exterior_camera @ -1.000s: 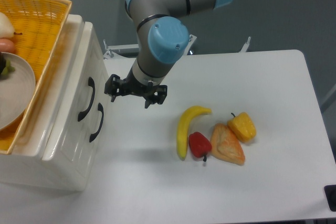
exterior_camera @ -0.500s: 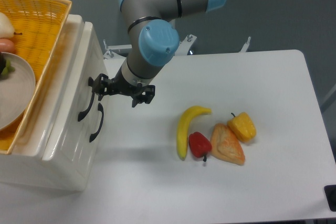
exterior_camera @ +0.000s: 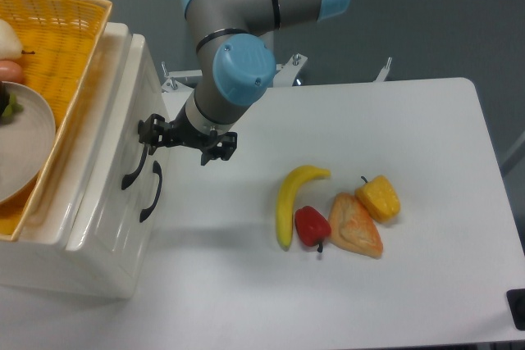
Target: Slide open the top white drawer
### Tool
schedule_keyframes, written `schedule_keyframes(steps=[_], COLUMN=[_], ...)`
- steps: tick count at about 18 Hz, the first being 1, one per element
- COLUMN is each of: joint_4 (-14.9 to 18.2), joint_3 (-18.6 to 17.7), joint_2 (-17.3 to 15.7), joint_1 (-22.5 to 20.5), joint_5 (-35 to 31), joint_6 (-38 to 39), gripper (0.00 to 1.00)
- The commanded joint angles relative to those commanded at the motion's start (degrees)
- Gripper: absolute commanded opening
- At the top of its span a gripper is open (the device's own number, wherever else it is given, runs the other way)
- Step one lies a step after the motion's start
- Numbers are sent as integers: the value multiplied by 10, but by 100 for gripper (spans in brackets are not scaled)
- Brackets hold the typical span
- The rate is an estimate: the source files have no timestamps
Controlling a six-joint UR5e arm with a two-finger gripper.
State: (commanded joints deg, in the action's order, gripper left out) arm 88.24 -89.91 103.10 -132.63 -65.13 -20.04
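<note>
A: In your fixed camera view, where does the gripper point(exterior_camera: 184, 138) sit?

B: Right up at the front of the white cabinet point(exterior_camera: 98, 227). One finger point(exterior_camera: 150, 131) overlaps the upper end of the black handle point(exterior_camera: 137, 156) on the top white drawer point(exterior_camera: 115, 149); the other finger point(exterior_camera: 215, 148) hangs over the table point(exterior_camera: 394, 284), off the cabinet.

A: Has it got hold of the handle?

B: You can see the fingers spread well apart, with nothing clamped between them. Whether the near finger actually touches the handle, you cannot tell from this angle.

A: And the drawer itself?

B: It is the upper of two, flush in the cabinet front, above the lower drawer point(exterior_camera: 123, 219). A yellow basket point(exterior_camera: 70, 30) with a plate point(exterior_camera: 29, 141) rests on top.

A: Anything else on the table?

B: A banana point(exterior_camera: 291, 198), a red pepper point(exterior_camera: 312, 225), a yellow pepper point(exterior_camera: 378, 197) and a piece of bread point(exterior_camera: 355, 225), bunched together, well apart from the cabinet.
</note>
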Motion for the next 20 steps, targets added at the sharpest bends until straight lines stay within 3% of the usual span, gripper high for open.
schedule_keyframes(steps=[20], joint_4=[-4], joint_3=[-3], joint_2=[4], joint_1=[4], joint_5=[28], joint_6=[-4], gripper=[100])
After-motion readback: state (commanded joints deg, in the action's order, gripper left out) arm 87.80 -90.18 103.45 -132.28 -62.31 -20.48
